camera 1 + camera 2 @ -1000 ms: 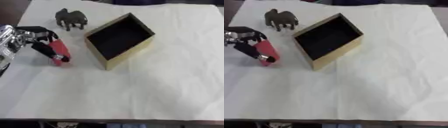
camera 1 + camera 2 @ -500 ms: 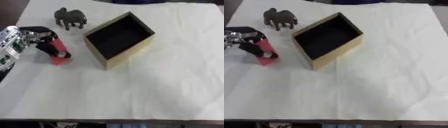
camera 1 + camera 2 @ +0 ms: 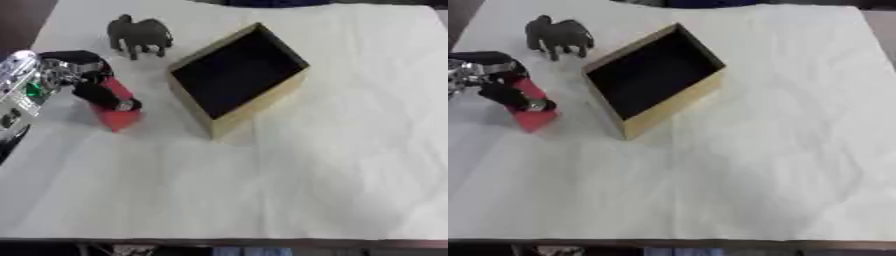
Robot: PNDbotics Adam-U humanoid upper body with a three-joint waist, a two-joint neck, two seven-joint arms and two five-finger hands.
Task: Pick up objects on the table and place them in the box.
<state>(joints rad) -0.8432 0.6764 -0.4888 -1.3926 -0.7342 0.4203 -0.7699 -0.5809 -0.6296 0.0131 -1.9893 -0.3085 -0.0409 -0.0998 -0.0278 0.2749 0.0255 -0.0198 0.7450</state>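
- The box [image 3: 238,80], tan outside and dark inside, sits open-topped on the white-covered surface [image 3: 332,165], turned so that one corner points toward the near edge.
- A red block [image 3: 118,110] lies to the left of the box, near its left wall but not touching it, resting on the surface.
- The left hand [image 3: 83,80] comes in from the left of the box and is on the red block: dark fingers [image 3: 103,97] are curled over the block's top, one on each side of its upper end, so the hand is clamped on the block.
- The silver and black forearm behind that hand runs off the left edge, farther from the box than the block is.
- A small dark elephant figure [image 3: 138,35] stands upright beyond the red block, off the box's far left corner, well apart from the hand and just clear of the box.
- To the right of the box and in front of it the cloth is bare and lightly creased.
- The right hand shows in neither view.
- The box holds nothing that can be made out against its dark floor.
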